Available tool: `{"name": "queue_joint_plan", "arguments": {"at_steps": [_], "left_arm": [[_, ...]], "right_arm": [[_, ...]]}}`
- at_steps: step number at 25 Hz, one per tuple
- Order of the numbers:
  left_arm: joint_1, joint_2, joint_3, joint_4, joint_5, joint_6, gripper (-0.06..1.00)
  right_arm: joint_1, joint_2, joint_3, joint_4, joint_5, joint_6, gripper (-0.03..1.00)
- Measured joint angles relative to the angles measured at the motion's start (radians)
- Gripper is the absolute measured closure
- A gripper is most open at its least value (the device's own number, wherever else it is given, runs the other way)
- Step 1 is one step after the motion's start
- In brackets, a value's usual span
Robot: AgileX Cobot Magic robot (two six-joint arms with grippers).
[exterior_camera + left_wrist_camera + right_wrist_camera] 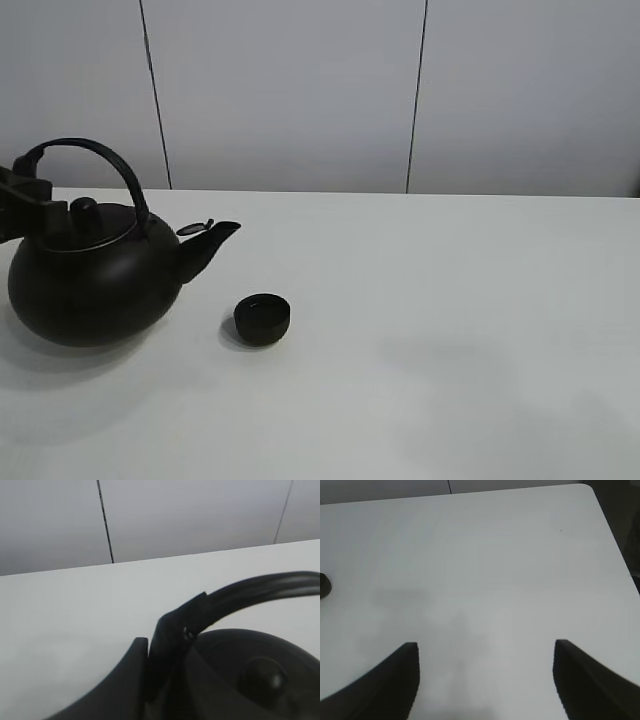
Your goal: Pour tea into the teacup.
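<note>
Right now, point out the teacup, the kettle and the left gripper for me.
teacup [262, 318]: exterior high view, on its dark rim and inside.
kettle [90, 285]: exterior high view, on the round body.
left gripper [167, 652]: left wrist view, where it clamps the kettle's arched handle.

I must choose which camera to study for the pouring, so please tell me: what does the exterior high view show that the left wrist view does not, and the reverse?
Only the exterior high view shows the teacup, the kettle's spout and the whole kettle; no tea is visible. Only the left wrist view shows close up how the left gripper is shut on the kettle handle. Both show the handle, the lid knob, the white table and the wall behind.
</note>
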Motion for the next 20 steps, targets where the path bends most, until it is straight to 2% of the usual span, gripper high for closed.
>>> {"name": "queue_joint_plan", "arguments": {"at_steps": [8, 11, 15, 20], "left_arm": [[0.000, 0.000, 0.001, -0.102, -0.023, 0.031, 0.83], [0.000, 0.007, 0.006, -0.106, -0.028, 0.059, 0.83], [0.000, 0.064, 0.019, -0.106, -0.088, 0.074, 0.83], [0.000, 0.112, 0.023, -0.104, -0.096, 0.078, 0.83]], "right_arm": [[0.000, 0.000, 0.000, 0.000, 0.000, 0.000, 0.45], [0.000, 0.000, 0.000, 0.000, 0.000, 0.000, 0.45], [0.000, 0.000, 0.000, 0.000, 0.000, 0.000, 0.45], [0.000, 0.000, 0.000, 0.000, 0.001, 0.000, 0.45]]}}
